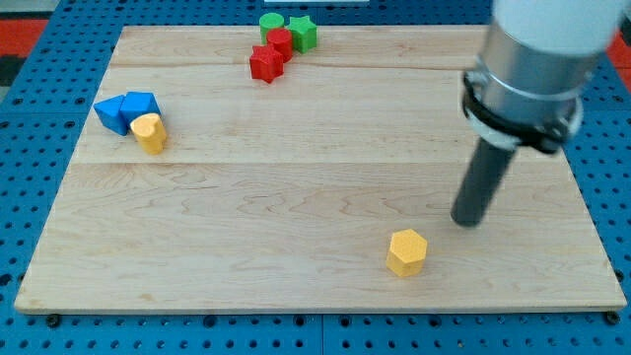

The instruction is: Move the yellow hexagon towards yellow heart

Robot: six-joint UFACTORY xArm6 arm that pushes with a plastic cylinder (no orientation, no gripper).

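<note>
The yellow hexagon point(406, 252) lies on the wooden board point(315, 187) near the view's bottom, right of centre. The yellow heart point(150, 132) lies at the view's left, touching the lower right of two blue blocks point(126, 110). My tip point(467, 220) is moving low over the board to the right of and slightly above the yellow hexagon, a short gap apart from it. The rod rises toward the view's upper right.
Near the view's top, left of centre, stand two red blocks point(267, 61), a green cylinder point(270, 22) and a green star point(303, 33) clustered together. The blue pegboard surrounds the board on all sides.
</note>
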